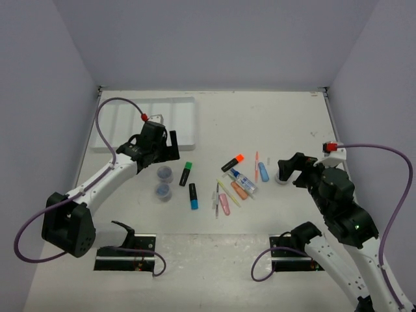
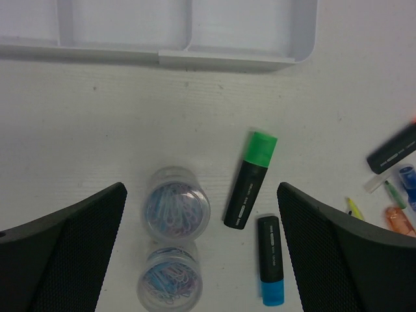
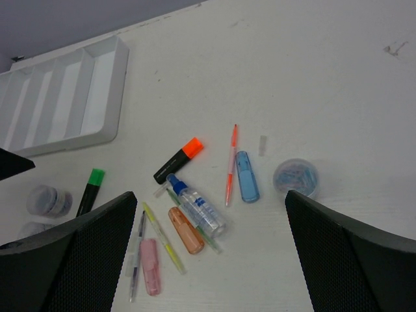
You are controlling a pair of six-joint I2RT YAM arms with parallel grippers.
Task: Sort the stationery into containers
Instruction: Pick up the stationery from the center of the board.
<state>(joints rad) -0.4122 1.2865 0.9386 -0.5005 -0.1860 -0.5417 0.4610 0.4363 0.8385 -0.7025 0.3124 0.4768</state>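
While the left end effector [image 2: 201,198] hung wide open above the desk [image 1: 260,117], we judged that its job was to pick up the first pot [image 2: 177,203]. That pot stood close to the white tray [image 1: 188,120], with a second pot [image 2: 170,281] just beside it on the side away from the tray. A green highlighter [image 2: 250,181] lay near its other side.

To do this step well, we thought the arm should go straight down with the pot right in the middle of its two fingers. One finger had to slip into the small gap between the pot and the green highlighter, so a slow drop looked wise. Closing gently mattered too, since a round pot can roll or tip and spill its clips.

Every bit of stationery we could see lay on the desk, and the tray parts in view held nothing.

Over on the other side, the right end effector [image 3: 209,208] was open as well and held nothing. It hung above the third pot [image 3: 296,176] and the glue bottle [image 3: 195,205].
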